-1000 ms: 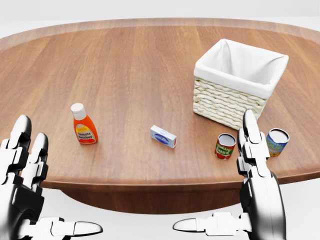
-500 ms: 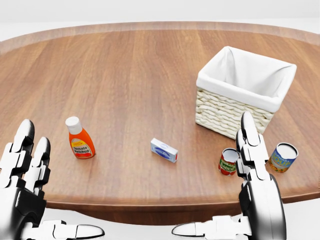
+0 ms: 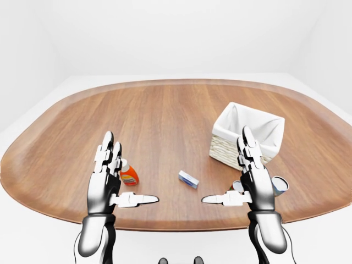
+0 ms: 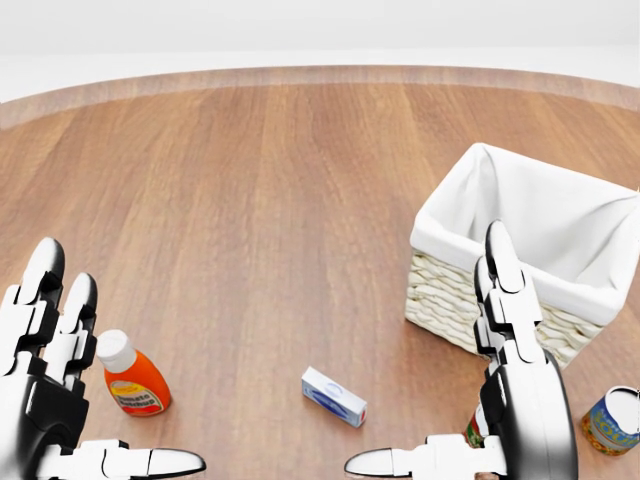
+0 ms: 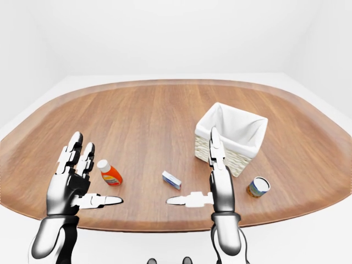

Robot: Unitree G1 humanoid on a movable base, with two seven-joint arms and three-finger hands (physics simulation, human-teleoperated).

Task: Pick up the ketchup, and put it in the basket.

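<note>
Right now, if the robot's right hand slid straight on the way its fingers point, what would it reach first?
Probably the white-lined woven wicker basket: the right hand has fingers aimed up the right-eye view at its near wall. Depth is unclear.

A reddish-brown wooden table with lengthwise grain carries an orange ketchup bottle, white-capped with a yellow label, and a pale cream woven basket lined in white cloth. A small white box shows a blue print. One can wears a blue-and-yellow wrapper, another can red and green. Glossy silver-and-black left hand and right hand frame them.
</note>
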